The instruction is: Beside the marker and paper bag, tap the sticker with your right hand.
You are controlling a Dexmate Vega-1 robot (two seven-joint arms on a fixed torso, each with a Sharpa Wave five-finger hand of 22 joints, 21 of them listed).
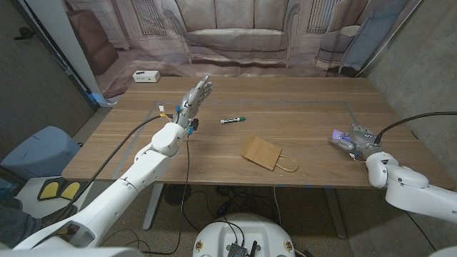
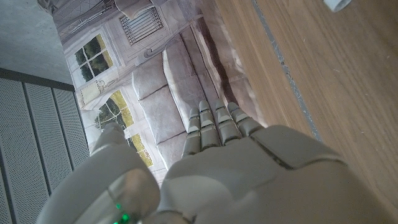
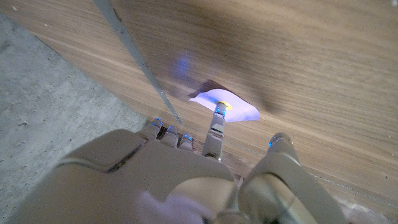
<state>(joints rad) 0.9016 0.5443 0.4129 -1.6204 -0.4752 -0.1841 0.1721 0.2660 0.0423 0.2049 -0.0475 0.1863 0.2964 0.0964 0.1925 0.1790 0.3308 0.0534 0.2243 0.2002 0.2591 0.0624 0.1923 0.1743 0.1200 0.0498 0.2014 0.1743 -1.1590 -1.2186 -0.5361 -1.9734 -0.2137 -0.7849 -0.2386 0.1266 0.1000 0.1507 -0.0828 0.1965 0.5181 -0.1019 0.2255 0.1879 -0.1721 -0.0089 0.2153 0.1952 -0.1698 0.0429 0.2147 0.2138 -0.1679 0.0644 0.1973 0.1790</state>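
— Pressing anything, was the right hand (image 3: 186, 168)?
— One finger touched the sticker (image 3: 225, 106) at the head view's right edge; other fingers curled. Left hand (image 1: 194, 96) hung raised, fingers straight, holding nothing.

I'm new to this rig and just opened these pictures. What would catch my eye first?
The left robot hand, raised above the table's left side with fingers straight. Then the right robot hand at the right edge, one finger on the sticker. Between them lie the bag and marker.
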